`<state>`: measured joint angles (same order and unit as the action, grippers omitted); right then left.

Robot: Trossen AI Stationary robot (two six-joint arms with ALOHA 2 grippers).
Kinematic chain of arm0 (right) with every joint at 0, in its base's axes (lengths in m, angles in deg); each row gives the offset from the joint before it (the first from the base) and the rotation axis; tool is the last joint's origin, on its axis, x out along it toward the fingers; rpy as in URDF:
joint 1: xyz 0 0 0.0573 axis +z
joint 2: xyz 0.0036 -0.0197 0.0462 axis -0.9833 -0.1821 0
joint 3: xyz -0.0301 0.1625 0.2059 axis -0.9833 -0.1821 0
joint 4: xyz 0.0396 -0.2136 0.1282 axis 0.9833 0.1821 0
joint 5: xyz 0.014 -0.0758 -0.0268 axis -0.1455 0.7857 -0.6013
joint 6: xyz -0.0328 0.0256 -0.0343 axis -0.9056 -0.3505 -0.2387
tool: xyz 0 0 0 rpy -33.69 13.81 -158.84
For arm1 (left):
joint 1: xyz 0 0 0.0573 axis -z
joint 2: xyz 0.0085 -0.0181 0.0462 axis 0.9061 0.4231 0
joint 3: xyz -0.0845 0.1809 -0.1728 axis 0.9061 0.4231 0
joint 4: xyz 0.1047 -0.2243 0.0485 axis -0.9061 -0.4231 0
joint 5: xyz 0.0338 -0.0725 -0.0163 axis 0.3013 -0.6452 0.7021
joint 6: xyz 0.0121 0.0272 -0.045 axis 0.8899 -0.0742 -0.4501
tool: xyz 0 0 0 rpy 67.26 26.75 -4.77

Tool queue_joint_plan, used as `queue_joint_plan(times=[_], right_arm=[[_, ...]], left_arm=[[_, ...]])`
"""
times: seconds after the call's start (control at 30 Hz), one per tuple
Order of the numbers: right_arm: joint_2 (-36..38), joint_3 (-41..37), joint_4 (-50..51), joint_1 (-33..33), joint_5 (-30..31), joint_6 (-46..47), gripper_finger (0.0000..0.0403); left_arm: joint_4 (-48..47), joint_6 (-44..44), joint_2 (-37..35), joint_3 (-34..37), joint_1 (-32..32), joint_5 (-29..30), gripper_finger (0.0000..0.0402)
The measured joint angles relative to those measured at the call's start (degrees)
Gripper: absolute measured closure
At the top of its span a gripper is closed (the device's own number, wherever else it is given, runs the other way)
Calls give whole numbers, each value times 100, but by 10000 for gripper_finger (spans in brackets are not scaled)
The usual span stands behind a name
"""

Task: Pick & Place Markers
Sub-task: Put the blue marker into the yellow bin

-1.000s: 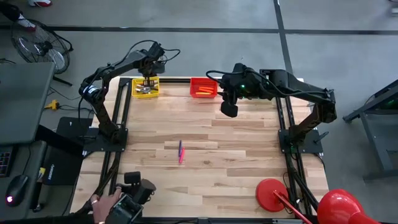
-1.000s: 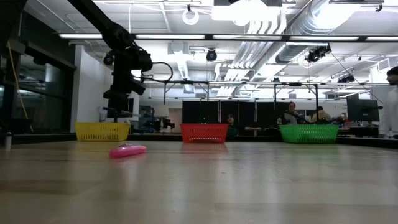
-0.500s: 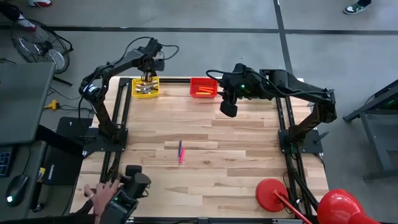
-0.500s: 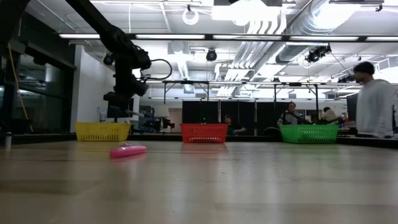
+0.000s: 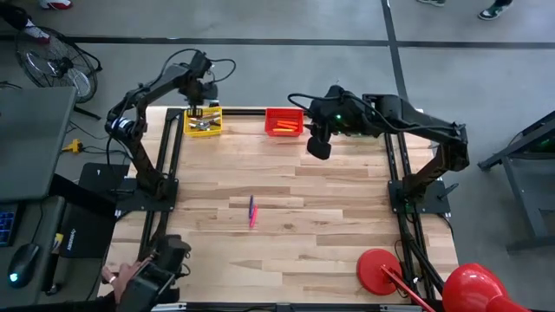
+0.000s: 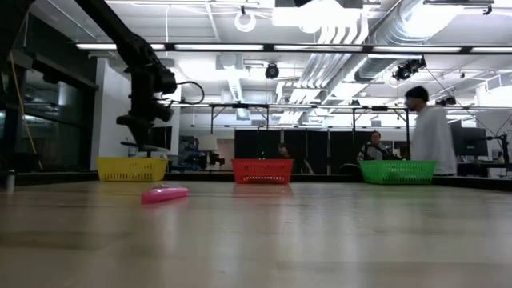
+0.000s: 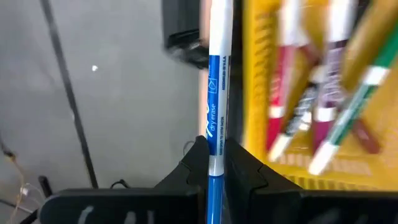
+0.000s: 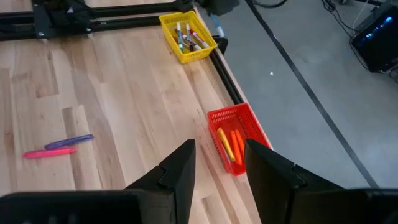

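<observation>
My left gripper (image 7: 214,158) is shut on a white-and-blue dry-erase marker (image 7: 215,87). It hangs in the air over the yellow basket's (image 5: 204,122) far-left rim (image 7: 254,93), with grey floor beside it. Several markers lie in that basket (image 7: 323,106). A purple and a pink marker (image 5: 251,211) lie flat side by side at mid-table; the pink one (image 6: 164,194) also shows in the low view. My right gripper (image 8: 217,165) is open, raised above the table near the red basket (image 5: 284,121), which holds orange markers (image 8: 231,144). My left gripper pinches the marker between its two fingertips (image 7: 198,163) on the barrel where white meets blue (image 7: 215,140). The fingers point down from above. The marker is lifted clear and runs on past the fingertips over the basket rim.
A green basket (image 6: 398,171) stands at the far edge to the right of the red one. A person's hand holds a dark device at the near-left corner (image 5: 143,277). A red object (image 5: 381,269) sits at the near-right corner. People move in the room behind.
My left gripper, still shut on the marker, has moved from above the yellow basket toward the table's far-left corner, out to the basket's rim. A person has walked across the room behind.
</observation>
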<state>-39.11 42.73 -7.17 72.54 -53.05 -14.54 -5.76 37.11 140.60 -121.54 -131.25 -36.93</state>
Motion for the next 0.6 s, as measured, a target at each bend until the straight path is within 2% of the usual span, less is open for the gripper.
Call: queue_joint_plan(times=[0.6], right_arm=[[0, 0, 0, -130, -86, -87, 276]], left_arm=[[-1011, 906, 6, 2, 40, -454, 384]])
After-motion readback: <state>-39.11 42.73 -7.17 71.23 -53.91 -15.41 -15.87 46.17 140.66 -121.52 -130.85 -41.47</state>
